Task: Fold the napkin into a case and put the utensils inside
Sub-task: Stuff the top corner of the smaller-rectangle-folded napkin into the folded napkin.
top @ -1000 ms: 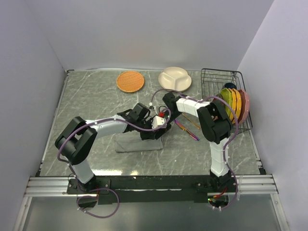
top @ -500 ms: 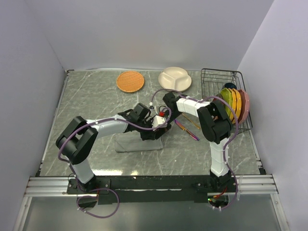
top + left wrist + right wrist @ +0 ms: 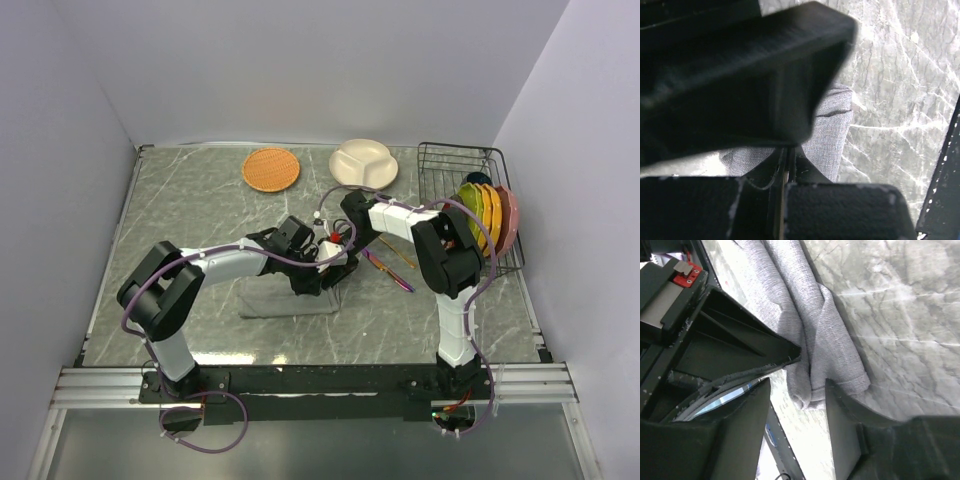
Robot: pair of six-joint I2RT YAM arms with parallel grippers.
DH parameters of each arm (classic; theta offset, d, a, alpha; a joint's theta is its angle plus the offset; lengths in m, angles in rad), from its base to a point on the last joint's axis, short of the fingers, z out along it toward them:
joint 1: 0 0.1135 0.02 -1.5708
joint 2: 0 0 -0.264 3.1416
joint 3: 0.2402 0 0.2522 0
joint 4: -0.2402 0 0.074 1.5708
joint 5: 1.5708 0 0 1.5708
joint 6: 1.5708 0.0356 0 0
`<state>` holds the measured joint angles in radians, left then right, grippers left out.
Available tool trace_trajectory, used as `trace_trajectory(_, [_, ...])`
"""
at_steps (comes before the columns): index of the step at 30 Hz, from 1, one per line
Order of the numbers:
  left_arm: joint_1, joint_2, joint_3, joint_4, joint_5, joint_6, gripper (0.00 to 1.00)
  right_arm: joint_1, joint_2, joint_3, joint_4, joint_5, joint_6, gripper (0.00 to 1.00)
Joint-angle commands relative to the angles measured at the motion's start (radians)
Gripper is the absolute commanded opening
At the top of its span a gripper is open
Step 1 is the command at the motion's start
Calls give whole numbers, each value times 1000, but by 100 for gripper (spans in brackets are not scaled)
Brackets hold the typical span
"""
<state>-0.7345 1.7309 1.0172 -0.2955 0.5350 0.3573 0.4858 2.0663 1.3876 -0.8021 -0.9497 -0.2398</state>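
Napkin [image 3: 285, 300] one, folded, utensils [image 3: 390, 272] two beside

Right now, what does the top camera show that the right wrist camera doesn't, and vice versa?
Only the top view: the orange mat, the cream divided dish, the wire rack holding coloured plates, the purple knife, and both arms whole. Only the right wrist view: the layered folds at the napkin end up close, lying between the parted fingers of the right claw. Both: the grey napkin and the marble table.
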Motion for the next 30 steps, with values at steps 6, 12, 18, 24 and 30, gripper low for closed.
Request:
trace_trajectory(6, [-11,-82,-20,-8,-3,-116,1,-7,-15,11,67,51,164,25])
trace_trajectory(12, [-23,-96,-42,4,-20,-161,1,13,-12,4,70,118,165,20])
trace_trajectory(18, [-28,-108,-64,-13,-26,-199,1,14,5,-1,69,183,157,22])
trace_trajectory(24, [-34,-123,-85,-13,-20,-248,1,33,-3,14,69,206,126,22])
trace_trajectory(30, [-23,-96,-54,-105,-20,-284,1,57,-5,8,79,328,88,22])
